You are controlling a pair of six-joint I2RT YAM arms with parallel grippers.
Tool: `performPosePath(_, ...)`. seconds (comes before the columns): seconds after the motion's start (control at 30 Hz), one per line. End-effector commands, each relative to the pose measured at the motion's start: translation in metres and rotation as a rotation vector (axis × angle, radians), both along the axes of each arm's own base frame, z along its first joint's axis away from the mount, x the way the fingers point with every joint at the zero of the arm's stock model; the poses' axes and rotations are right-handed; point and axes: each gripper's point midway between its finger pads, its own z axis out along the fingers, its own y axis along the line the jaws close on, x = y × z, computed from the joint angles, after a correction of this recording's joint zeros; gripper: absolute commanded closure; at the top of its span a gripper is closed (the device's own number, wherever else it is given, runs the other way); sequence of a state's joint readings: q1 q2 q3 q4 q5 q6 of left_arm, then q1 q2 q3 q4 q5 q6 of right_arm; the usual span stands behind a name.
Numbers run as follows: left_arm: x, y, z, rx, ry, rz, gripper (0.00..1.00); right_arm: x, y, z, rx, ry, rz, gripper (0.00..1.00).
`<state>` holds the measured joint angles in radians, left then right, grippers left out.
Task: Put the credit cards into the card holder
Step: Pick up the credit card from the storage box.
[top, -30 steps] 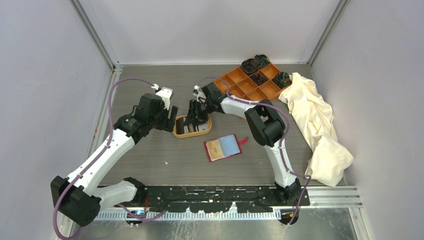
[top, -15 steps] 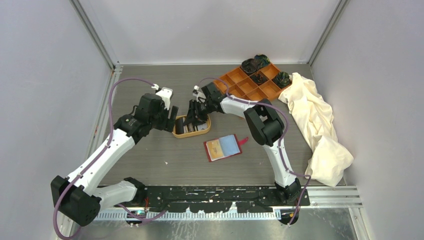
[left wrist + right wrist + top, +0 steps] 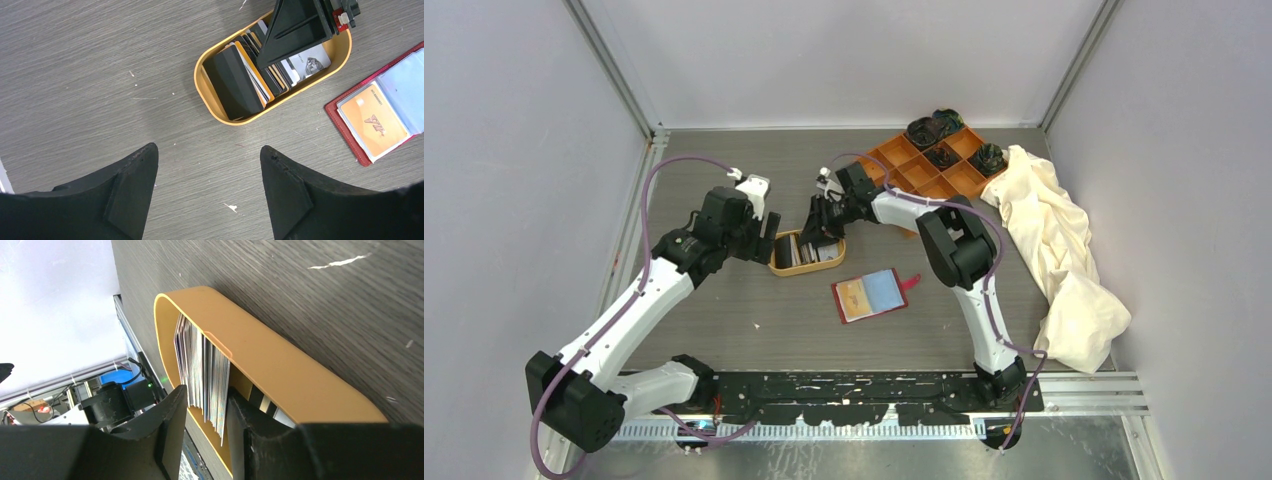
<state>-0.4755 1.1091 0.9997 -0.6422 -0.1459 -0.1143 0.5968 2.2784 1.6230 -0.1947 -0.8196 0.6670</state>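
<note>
Credit cards (image 3: 245, 75) stand on edge in the tan dish (image 3: 210, 100). My right gripper (image 3: 205, 400) reaches into the dish, jaws half closed around a bunch of them; I cannot tell if they clamp. My left gripper (image 3: 207, 155) hovers beside the dish, wide open and empty. The red card holder (image 3: 871, 295) lies open just beside the dish.

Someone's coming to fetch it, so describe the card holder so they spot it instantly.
On the grey wood-grain table, look just in front of the oval tan dish of cards, toward the arms' mounting rail. The card holder lies open and flat there. Unlike the dish, it is red, with blue lining and an orange card in one pocket.
</note>
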Motion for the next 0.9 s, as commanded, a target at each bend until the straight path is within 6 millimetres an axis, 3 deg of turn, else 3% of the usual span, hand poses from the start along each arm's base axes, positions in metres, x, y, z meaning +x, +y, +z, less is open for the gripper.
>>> performPosePath(0.0,0.004,0.003,0.004,0.009,-0.022,-0.001,0.25,0.006,0.002,0.038,0.066,-0.075,0.012,0.62)
performPosePath(0.4,0.004,0.002,0.001,0.010,-0.014,-0.004,0.25,0.018,-0.014,0.034,0.017,-0.098,-0.033,0.71)
performPosePath(0.67,0.005,0.003,0.001,0.012,-0.014,-0.003,0.26,0.021,-0.021,0.031,-0.014,-0.112,-0.043,0.89)
performPosePath(0.87,0.004,0.003,0.001,0.011,-0.015,-0.004,0.26,0.024,-0.030,0.034,-0.047,-0.153,-0.047,0.97)
